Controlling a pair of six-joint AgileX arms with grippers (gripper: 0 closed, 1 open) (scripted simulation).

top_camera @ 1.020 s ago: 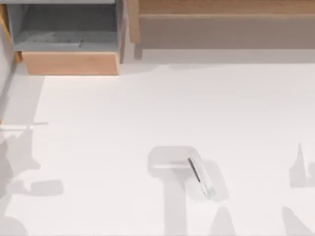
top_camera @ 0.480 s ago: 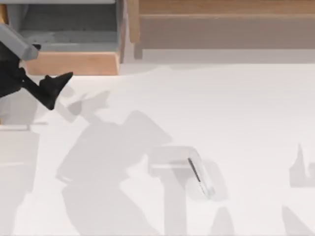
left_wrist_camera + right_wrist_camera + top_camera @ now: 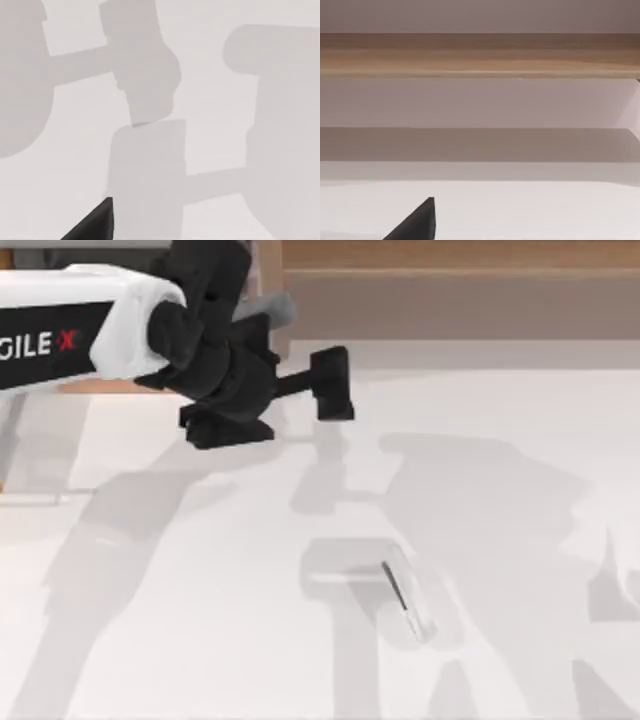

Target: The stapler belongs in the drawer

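Note:
The pale stapler (image 3: 405, 598) with its thin dark strip lies on the white table, right of centre and toward the front. My left arm reaches in from the left at the back, and its gripper (image 3: 280, 408) hangs open above the table, well behind and left of the stapler, holding nothing. One of its dark fingertips (image 3: 95, 227) shows in the left wrist view over bare, shadowed table. The drawer (image 3: 90, 386) at the back left is mostly hidden under that arm; a strip of its tan front shows. My right gripper (image 3: 415, 225) faces the shelf.
A wide brown wooden shelf (image 3: 450, 260) runs along the back right, also seen in the right wrist view as the shelf (image 3: 480, 55). Arm shadows fall across the white table (image 3: 520, 420).
My left arm has swung in from the left edge toward the right along the back, now covering the drawer. The stapler has not moved.

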